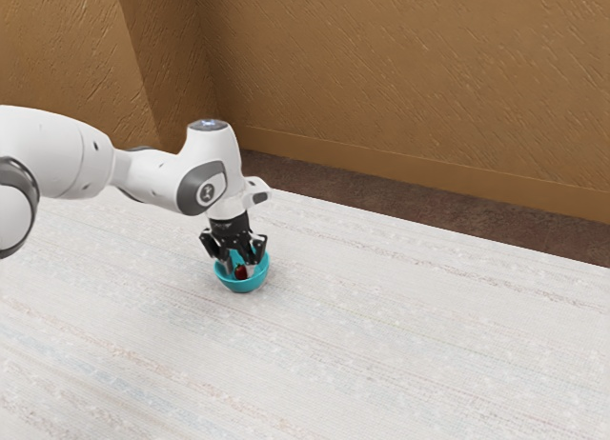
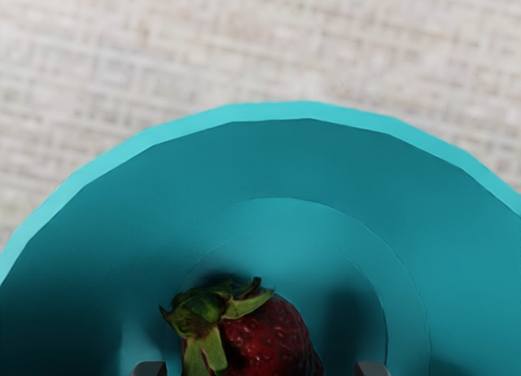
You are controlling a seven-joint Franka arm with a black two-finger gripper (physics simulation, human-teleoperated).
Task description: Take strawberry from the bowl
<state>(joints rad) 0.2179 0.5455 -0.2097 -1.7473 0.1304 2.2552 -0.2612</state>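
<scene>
My gripper [image 1: 240,265] points down into the turquoise bowl [image 1: 243,286], its fingers open on either side of the dark red strawberry [image 1: 241,272]. From the wrist view, the strawberry [image 2: 273,337] with its green leaves [image 2: 213,309] lies on the floor of the bowl [image 2: 285,160]. The gripper [image 2: 261,369] shows both fingertips there, spread wider than the fruit, with a gap clearly seen on the side away from the leaves. The lower part of the strawberry is cut off in that view.
The bowl stands on a pale, woven-looking table surface [image 1: 400,335], and its raised rim surrounds the fingers. Behind the table are a brown floor strip and a tan wall [image 1: 410,88]. The arm comes in from the exterior view's left.
</scene>
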